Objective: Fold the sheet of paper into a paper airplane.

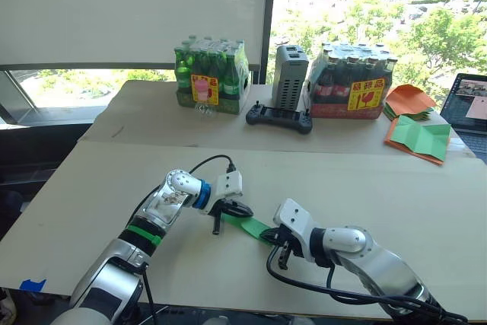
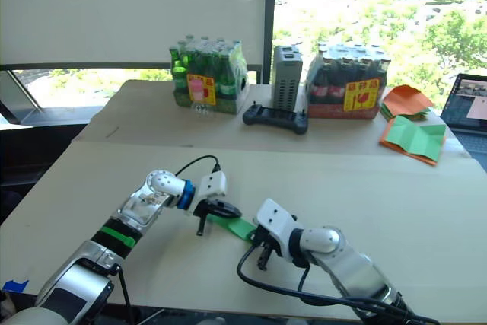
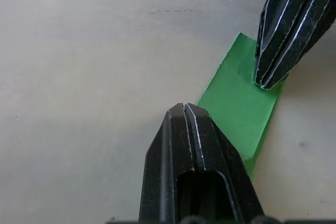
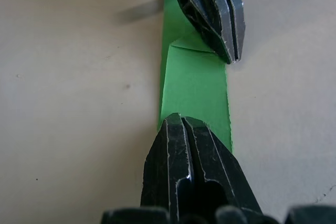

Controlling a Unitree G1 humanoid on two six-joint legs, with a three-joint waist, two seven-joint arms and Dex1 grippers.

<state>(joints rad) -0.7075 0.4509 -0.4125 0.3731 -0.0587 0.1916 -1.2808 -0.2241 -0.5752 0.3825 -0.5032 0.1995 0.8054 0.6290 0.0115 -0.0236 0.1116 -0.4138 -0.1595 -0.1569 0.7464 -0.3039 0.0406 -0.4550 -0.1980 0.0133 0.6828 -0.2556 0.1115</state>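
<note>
sheet of paper: the sheet of paper [image 1: 251, 226] is folded into a narrow bright green strip, lying flat on the near table [image 1: 99, 188], between the two grippers and well in front of the game controller [image 1: 278, 118].
left gripper: the left gripper [image 1: 228, 211] points down at the end of the strip farther from the right arm; jaws clenched together, tip resting on the paper, nothing held between them.
right gripper: the right gripper [image 1: 280, 247] presses its tip on the other end of the strip; jaws also pressed together, grasping nothing.
strip detail: the right wrist view shows a diagonal crease across the strip [image 4: 194, 80] just by the left gripper's tip.
far table: the game controller lies between a shrink-wrapped pack of green bottles [image 1: 210, 75] and a pack of dark bottles [image 1: 351, 81], with a grey ribbed box [image 1: 289, 75] just behind it.
beside the dark bottles: a pile of orange sheets [image 1: 408, 100] and a green sheet edged with orange [image 1: 418, 138], with a laptop [image 1: 466, 112] beyond them.
</note>
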